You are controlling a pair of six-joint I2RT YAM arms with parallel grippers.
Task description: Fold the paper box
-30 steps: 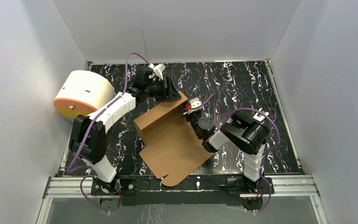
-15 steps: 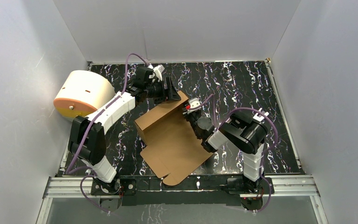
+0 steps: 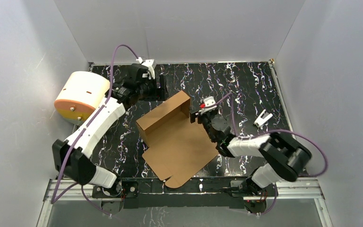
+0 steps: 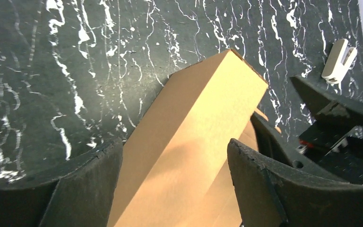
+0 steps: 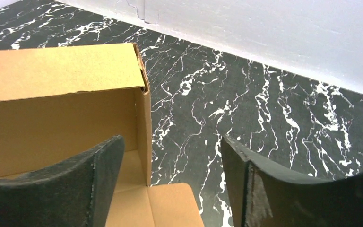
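The paper box [image 3: 177,142] is a brown cardboard sheet lying flat in the middle of the table, with its far wall [image 3: 163,112] folded upright. My left gripper [image 3: 162,88] is open just behind the wall's far end and apart from it. In the left wrist view the wall [image 4: 189,137] shows between the spread fingers [image 4: 260,184] of the left gripper [image 4: 172,165]. My right gripper [image 3: 197,115] is open by the wall's right end. In the right wrist view the right gripper [image 5: 170,177] frames the box's corner [image 5: 144,137] and a small flap [image 5: 170,205], holding nothing.
A cream-white cylinder with an orange face [image 3: 81,94] lies at the left edge of the table. A small white clip [image 3: 263,118] lies on the black marbled table [image 3: 246,85] to the right, and also shows in the left wrist view as the clip [image 4: 339,59]. Grey walls enclose three sides.
Both grippers have opened and let go of the upright wall. The left gripper rose and drew back a little to the left, the right gripper rose and moved a little to the right. The wall stays standing.
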